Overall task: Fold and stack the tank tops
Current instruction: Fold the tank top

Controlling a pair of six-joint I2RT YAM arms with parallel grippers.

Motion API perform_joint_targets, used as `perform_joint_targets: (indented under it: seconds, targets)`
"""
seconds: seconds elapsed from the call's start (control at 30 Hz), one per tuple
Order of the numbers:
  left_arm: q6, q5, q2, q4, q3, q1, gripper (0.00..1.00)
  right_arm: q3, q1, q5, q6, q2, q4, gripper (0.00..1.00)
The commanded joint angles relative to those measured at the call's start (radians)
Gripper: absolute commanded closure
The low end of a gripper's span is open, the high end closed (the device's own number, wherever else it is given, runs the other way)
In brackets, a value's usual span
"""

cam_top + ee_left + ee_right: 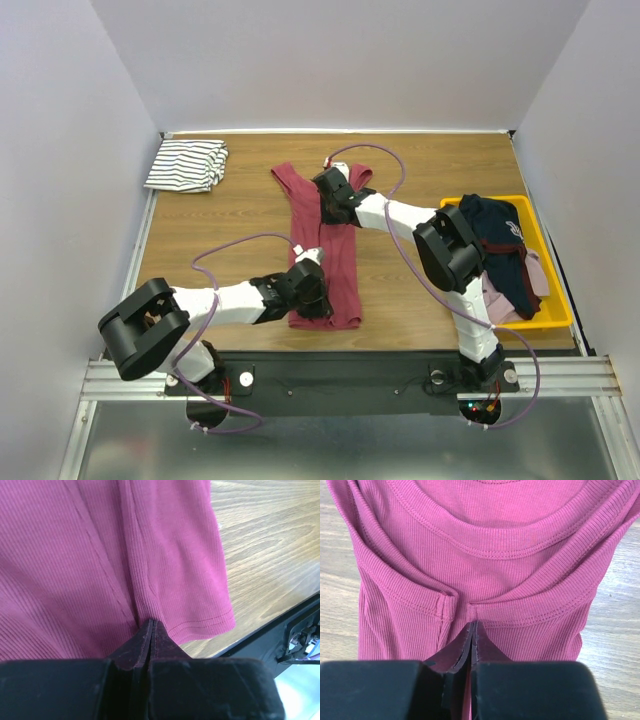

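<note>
Top external view shows you the red top point(335, 250) lying flat in the middle of the table point(440, 165), with the striped top point(187, 165) folded at the far left corner. Your left gripper point(151, 623) is clamped on the red top's near hem. Your right gripper point(474, 625) is shut at the middle of the red top.

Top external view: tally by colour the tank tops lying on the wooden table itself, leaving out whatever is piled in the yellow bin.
striped white tank top, folded: 1
dark red tank top, laid out: 1
Total: 2
</note>
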Motion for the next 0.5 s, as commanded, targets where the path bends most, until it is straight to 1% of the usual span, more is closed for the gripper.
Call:
perform_joint_targets:
  seconds: [0.0,0.07,0.47]
  targets:
    - [-0.007,0.002,-0.023,0.018,-0.017,-0.008,1.00,0.014,0.007,0.040,0.025,-0.018,0.004,0.98]
    - [-0.007,0.002,-0.020,0.018,-0.019,-0.008,1.00,0.014,0.007,0.049,0.026,-0.025,0.006,1.00]
    - [-0.027,-0.004,-0.043,0.021,-0.054,-0.008,1.00,0.035,0.006,0.054,0.040,-0.039,0.006,0.99]
